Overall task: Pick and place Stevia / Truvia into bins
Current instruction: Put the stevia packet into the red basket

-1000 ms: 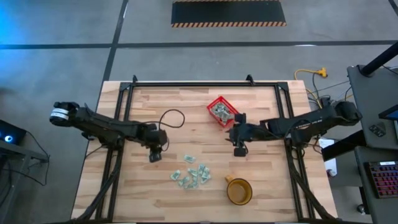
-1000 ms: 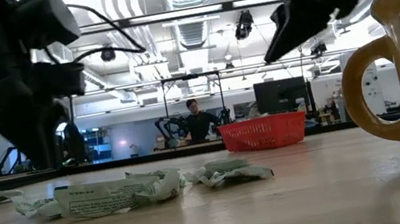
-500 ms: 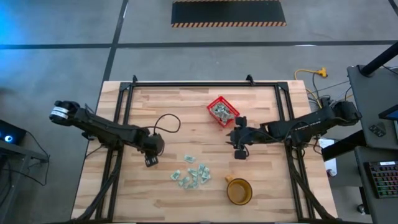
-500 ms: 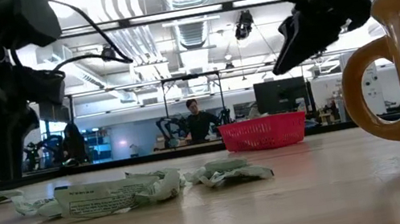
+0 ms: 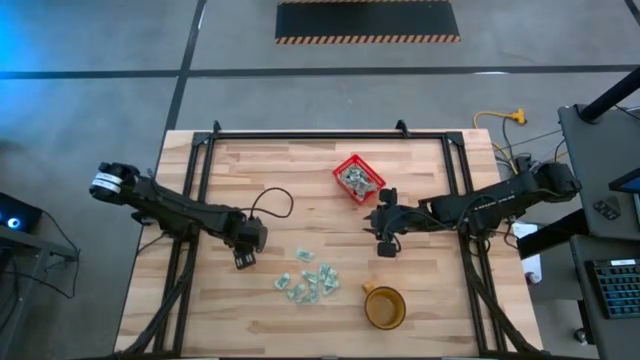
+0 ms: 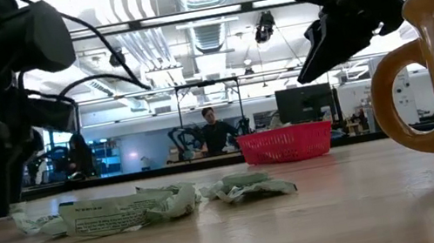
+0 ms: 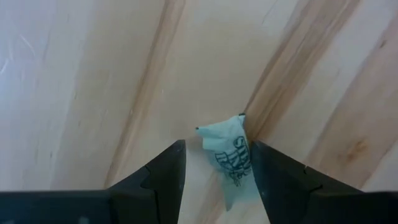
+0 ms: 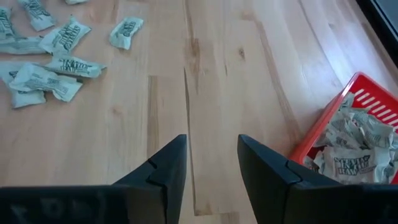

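A loose heap of pale green and white Stevia sachets (image 5: 308,282) lies flat on the wooden table near its front middle. More sachets (image 8: 351,152) fill the red basket (image 5: 342,164) at the far middle. My left gripper (image 5: 243,258) points straight down just left of the heap, low over the table. It is open, with one lone sachet (image 7: 225,152) lying on the wood between its fingers. My right gripper (image 5: 385,245) hangs open and empty above the table, between the basket and the heap. My left gripper comes from above with a finger on either side of the lone sachet. The sachet's edge (image 7: 244,155) lies right by the inner side of one finger (image 7: 264,168). Whether it touches, I cannot tell. The sachet lies flat on the table.
An amber-brown cup (image 5: 384,307) with a handle stands near the front edge, right of the heap. A black cable loops over the table behind my left gripper (image 5: 272,200). Bare wood (image 8: 205,74) lies between the heap and the basket.
My left gripper has sunk to the table, shifted slightly toward the near edge and rolled about its own axis. It now stands over the lone sachet. My right gripper has come down a little. Neither has opened or shut.
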